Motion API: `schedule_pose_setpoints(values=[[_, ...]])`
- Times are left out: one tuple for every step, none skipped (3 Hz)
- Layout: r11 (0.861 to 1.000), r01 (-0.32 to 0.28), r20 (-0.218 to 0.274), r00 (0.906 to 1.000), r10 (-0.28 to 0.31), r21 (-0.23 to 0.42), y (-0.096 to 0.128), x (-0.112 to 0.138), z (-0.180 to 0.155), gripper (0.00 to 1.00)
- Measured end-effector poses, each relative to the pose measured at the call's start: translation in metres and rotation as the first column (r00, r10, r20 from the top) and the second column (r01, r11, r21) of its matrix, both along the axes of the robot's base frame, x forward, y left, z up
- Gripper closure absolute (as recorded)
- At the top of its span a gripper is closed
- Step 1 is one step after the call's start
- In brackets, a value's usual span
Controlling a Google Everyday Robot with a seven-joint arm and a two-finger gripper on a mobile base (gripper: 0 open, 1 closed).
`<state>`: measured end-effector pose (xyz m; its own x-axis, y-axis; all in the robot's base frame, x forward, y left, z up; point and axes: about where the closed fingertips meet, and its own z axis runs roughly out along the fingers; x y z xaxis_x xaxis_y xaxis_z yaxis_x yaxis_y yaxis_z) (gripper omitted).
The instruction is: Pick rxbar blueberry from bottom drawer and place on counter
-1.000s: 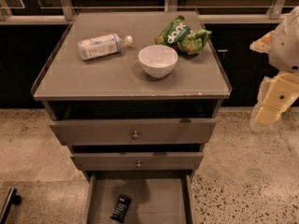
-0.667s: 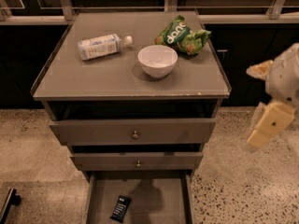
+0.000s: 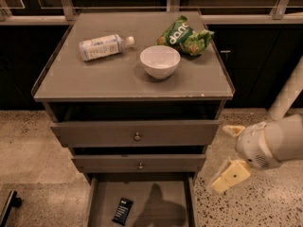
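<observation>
The rxbar blueberry, a small dark flat bar, lies on the floor of the open bottom drawer, left of its middle. Above the two knobbed drawers is the grey counter. My gripper hangs at the right of the cabinet, level with the lower drawers and outside the bottom drawer. One cream finger points down-left toward the floor and the other shows higher up. Nothing is between them.
On the counter lie a white bottle on its side, a white bowl and a green snack bag. Speckled floor surrounds the cabinet. A dark base part shows at lower left.
My arm and gripper have dropped from beside the counter's right edge down to the level of the lower drawers and come slightly left. The objects have not moved.
</observation>
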<state>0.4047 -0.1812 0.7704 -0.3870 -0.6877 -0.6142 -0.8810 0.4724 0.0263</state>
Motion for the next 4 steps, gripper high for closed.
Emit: schedule_pose_setpoints(values=[[1.000, 0.016, -0.011, 0.9998, -0.016, 0.018, 0.000, 0.005, -0.017, 0.00], [0.998, 0.042, -0.037, 0.9985, -0.041, 0.039, 0.009, -0.006, -0.033, 0.00], [0.991, 0.083, -0.090, 0.9932, -0.074, 0.106, 0.031, -0.023, -0.081, 0.00], [0.980, 0.112, -0.175, 0.9811, -0.083, 0.164, 0.071, -0.043, -0.162, 0.00]])
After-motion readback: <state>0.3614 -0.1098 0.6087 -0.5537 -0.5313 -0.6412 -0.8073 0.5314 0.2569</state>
